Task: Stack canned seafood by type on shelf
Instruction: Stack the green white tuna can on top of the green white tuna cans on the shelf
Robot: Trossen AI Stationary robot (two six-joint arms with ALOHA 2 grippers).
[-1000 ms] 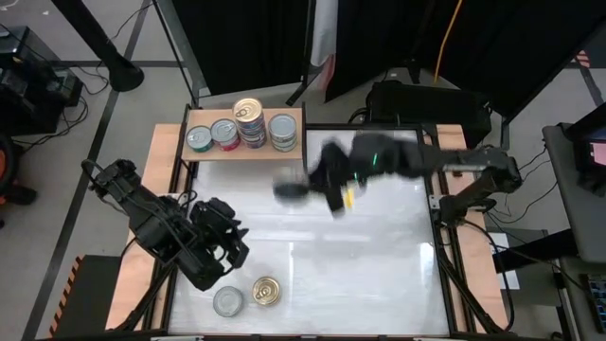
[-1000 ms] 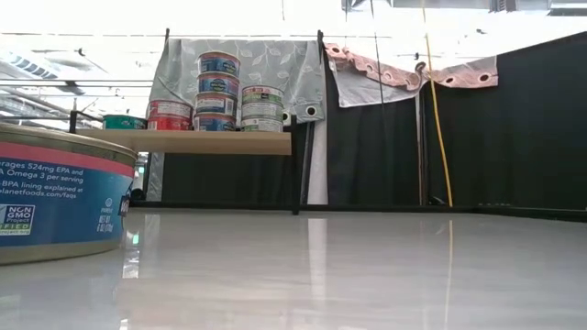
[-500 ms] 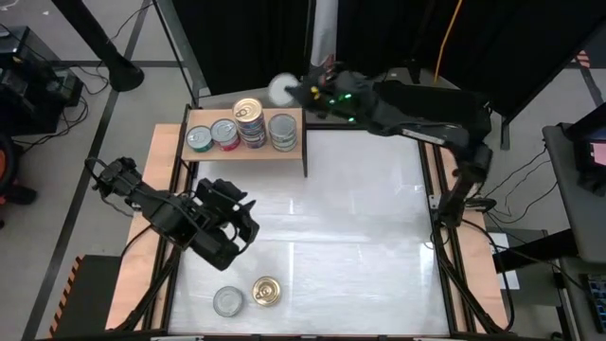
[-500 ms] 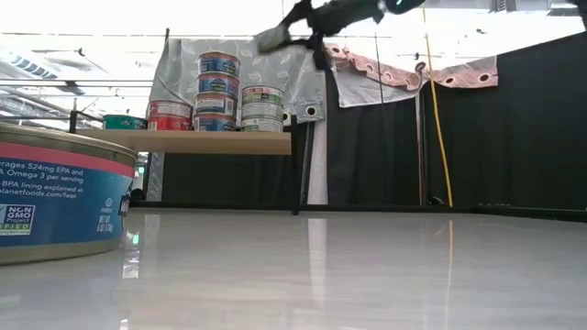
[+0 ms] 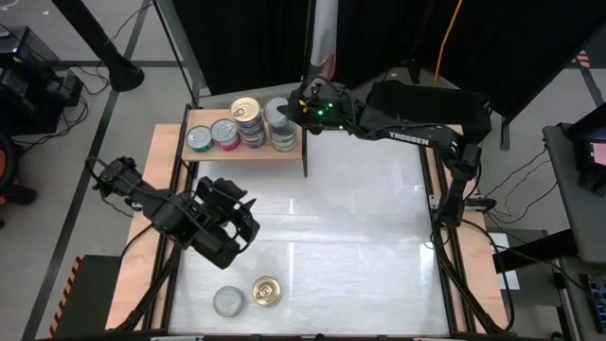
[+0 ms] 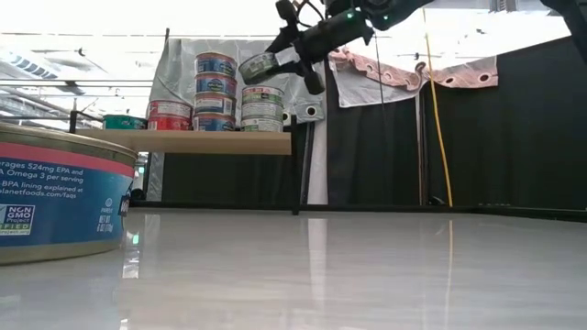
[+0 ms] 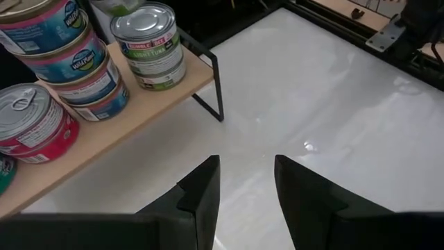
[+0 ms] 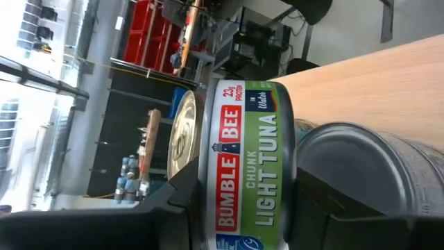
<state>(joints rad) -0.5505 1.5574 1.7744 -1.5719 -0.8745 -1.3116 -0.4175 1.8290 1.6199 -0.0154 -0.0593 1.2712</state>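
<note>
High view: our right pincer (image 5: pixel 295 111) is clamped on a Bumble Bee tuna can (image 5: pixel 277 110) and hangs over the right end of the shelf (image 5: pixel 244 152), above the green-label stack (image 5: pixel 283 133); we should level the can, centre it on the top lid of that stack, come down slow and let go only once it sits flat, since the blue-label stack (image 5: pixel 249 123) stands just beside and a sideways nudge could topple it. The left pincer (image 5: pixel 239 220) waits over the left-front part of the worktop (image 5: pixel 379 237), jaws slightly apart, nothing in them. Two loose cans, a silver-lid can (image 5: pixel 227 301) and a gold-lid can (image 5: pixel 266 291), sit near the worktop's front edge, not yet shelved. Low view: the held can is tilted, just above and a bit left of the green-label stack top, so we judge it needs squaring first; a red-label can (image 6: pixel 169 115) sits left of the blue stack and a big blue-label can (image 6: pixel 55 192) is close to the camera. Left wrist view: the fingers (image 7: pixel 201 198) are empty over glossy white worktop, shelf corner ahead. Right wrist view: can gripped by its sides, wooden shelf board behind. Surface is glossy and reflective; black curtains, a grey cloth and a yellow cable lie beyond the back edge.
</note>
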